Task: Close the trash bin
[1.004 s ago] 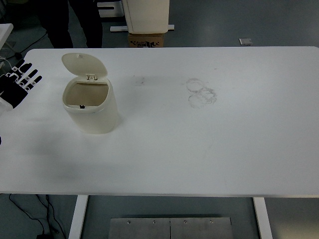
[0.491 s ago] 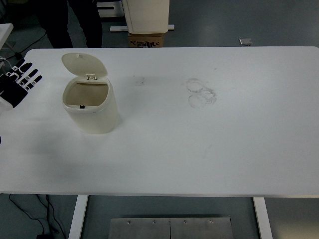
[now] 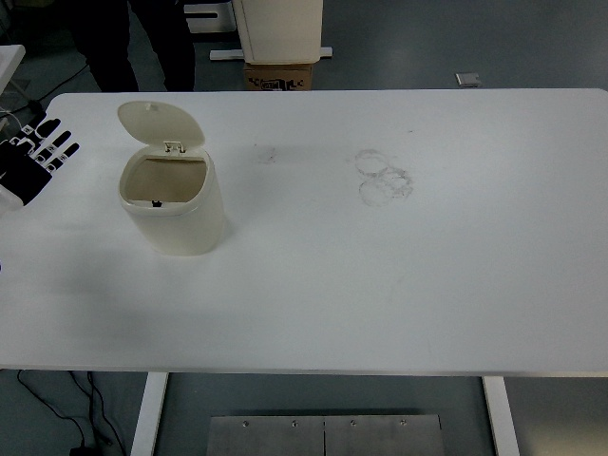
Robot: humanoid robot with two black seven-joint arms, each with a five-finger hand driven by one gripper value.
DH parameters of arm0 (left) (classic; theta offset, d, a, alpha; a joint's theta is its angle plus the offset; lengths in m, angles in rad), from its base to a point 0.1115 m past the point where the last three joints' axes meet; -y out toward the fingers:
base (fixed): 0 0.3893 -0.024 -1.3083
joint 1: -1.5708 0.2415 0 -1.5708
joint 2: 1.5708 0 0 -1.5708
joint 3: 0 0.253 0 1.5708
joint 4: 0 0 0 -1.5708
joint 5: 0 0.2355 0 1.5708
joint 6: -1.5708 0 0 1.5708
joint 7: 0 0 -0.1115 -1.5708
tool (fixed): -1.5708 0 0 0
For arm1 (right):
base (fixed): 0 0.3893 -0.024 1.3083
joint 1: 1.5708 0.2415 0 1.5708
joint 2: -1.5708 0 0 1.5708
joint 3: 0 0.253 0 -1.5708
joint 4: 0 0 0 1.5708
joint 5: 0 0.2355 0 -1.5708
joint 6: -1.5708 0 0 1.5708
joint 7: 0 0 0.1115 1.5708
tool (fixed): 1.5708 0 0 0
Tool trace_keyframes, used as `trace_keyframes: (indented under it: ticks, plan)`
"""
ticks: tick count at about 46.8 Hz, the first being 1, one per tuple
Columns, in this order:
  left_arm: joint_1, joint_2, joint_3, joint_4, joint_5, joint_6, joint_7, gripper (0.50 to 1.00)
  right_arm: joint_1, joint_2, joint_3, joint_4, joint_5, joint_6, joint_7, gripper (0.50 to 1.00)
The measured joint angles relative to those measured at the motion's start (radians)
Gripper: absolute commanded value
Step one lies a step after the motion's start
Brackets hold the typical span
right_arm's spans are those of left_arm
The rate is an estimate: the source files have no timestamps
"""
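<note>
Left robot hand (image 3: pixel 33 157) hovers open, left of trash bin (image 3: pixel 174 201)

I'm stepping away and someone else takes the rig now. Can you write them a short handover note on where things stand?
Left hand: over the table's left edge, fingers spread, holding nothing, apart from the bin.
Right hand: out of view.
Trash bin: upright on the white table, left of centre. Its lid stands open, tipped back on the far-side hinge; the inside looks empty.
Done: nothing yet.
Left: bring the left hand over to the lid and push it down until the bin is shut.
</note>
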Motion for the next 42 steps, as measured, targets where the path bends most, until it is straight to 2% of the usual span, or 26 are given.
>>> trace_keyframes:
  ticks: [42]
  plan:
    - [-0.025,0.000,0.013,-0.005,0.002,0.000,0.000,1.000,0.000,0.000,0.000,0.000,0.000,0.000,0.000,0.991]
